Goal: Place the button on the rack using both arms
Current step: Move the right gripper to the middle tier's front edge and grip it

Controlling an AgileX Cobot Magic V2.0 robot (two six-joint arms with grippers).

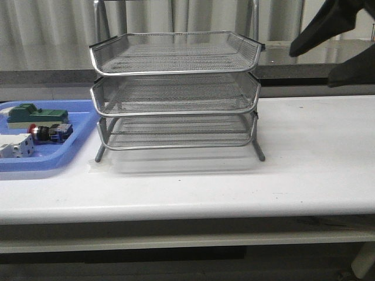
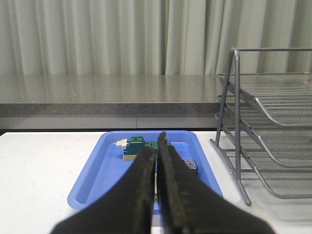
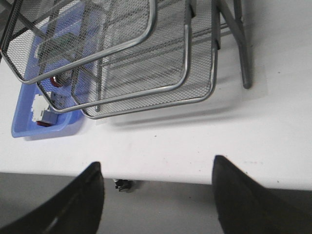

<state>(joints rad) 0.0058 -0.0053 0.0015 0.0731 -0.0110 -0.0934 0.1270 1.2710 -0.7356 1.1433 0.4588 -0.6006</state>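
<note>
Rack: the rack (image 1: 176,93) is stood on the white table (image 1: 304,175), near its middle, with three wire-mesh trays stacked in a metal frame; all three trays are seen bare in the front view.
Button: the button (image 1: 42,132) is laid on its side in the blue tray (image 1: 35,161), red cap to the left, well apart from the rack. It is also glimpsed through the mesh in the right wrist view (image 3: 57,82).
Blue tray: it is set at the table's left end, just beside the rack's left foot.
Other items in the tray: a green block (image 1: 36,113) is placed behind the button, and a white switch (image 1: 14,146) lies in front of it, toward the left.
Left claw: the left gripper (image 2: 157,146) is seen with its fingers pressed together, nothing between them, held level, well up and short of the blue tray.
Right claw: the right gripper (image 3: 158,170) is spread wide and empty, held above the table's front edge, the rack beyond it. In the front view it appears high at the upper right (image 1: 337,35).
</note>
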